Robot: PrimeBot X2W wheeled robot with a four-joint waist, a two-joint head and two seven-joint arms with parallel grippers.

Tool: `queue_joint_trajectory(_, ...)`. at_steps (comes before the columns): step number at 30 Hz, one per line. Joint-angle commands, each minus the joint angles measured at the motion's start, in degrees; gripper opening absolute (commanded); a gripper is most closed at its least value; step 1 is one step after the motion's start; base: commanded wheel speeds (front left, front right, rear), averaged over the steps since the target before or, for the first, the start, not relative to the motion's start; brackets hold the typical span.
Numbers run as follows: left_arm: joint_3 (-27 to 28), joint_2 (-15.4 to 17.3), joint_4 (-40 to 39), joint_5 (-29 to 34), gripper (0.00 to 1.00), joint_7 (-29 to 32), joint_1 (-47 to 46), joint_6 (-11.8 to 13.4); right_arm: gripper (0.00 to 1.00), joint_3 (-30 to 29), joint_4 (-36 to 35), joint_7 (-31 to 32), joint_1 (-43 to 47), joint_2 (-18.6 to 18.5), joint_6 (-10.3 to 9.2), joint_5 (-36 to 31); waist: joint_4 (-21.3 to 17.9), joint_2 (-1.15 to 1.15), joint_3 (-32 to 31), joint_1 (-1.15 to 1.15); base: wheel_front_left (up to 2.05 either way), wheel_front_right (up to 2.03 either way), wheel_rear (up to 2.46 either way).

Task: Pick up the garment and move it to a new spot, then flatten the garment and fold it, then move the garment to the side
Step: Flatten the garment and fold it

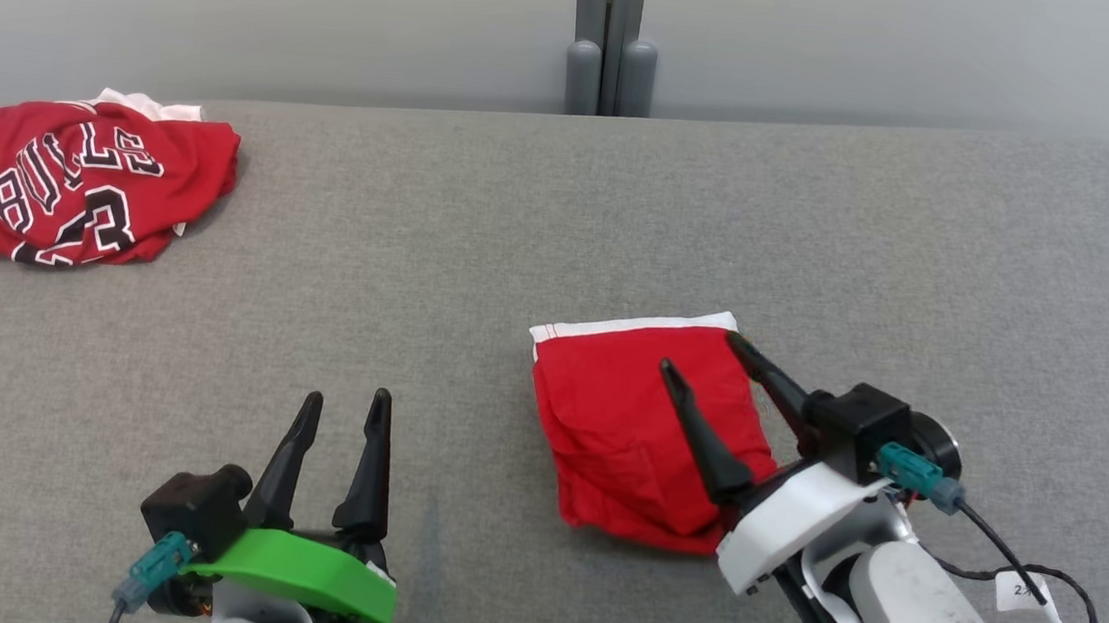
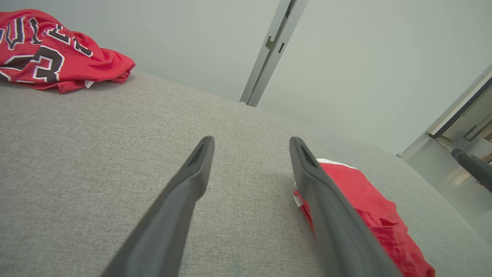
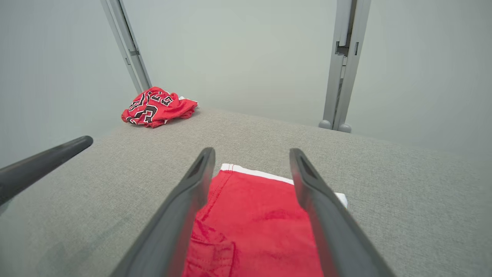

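Note:
The garment (image 1: 630, 429) is a red piece with a white band along its far edge, folded into a compact shape on the grey table right of centre; it appears too in the left wrist view (image 2: 369, 207) and the right wrist view (image 3: 253, 227). My right gripper (image 1: 703, 353) hovers over it, open, its two dark fingers (image 3: 192, 188) spread above the cloth with nothing between them. My left gripper (image 1: 346, 402) stands open at the lower left, over bare table, well left of the garment.
A crumpled red jersey (image 1: 75, 174) with black-and-white lettering lies at the table's far left, near the edge. A grey post (image 1: 609, 35) rises behind the table's back edge against the pale wall. The grey table (image 1: 480, 245) spreads wide between the two clothes.

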Motion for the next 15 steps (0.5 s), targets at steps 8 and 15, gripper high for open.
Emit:
queue_joint_trajectory(8, 1.0, 0.2, -0.4, 1.6, 1.00, 0.0, 0.0, 0.0, 0.07, -3.5, 6.6, -3.7, -0.9, -1.7, -0.08, -5.3, 2.5, 0.00, 1.1, 0.00, 0.00, 0.00, 0.00)
queue_joint_trajectory(15, 1.7, 0.1, -0.4, 1.6, 1.00, 0.0, -0.2, -0.2, 0.00, -1.5, 16.0, -6.1, -1.2, -2.7, -0.08, -6.3, 4.9, 0.00, 2.2, 0.00, 0.00, 0.00, 0.00)
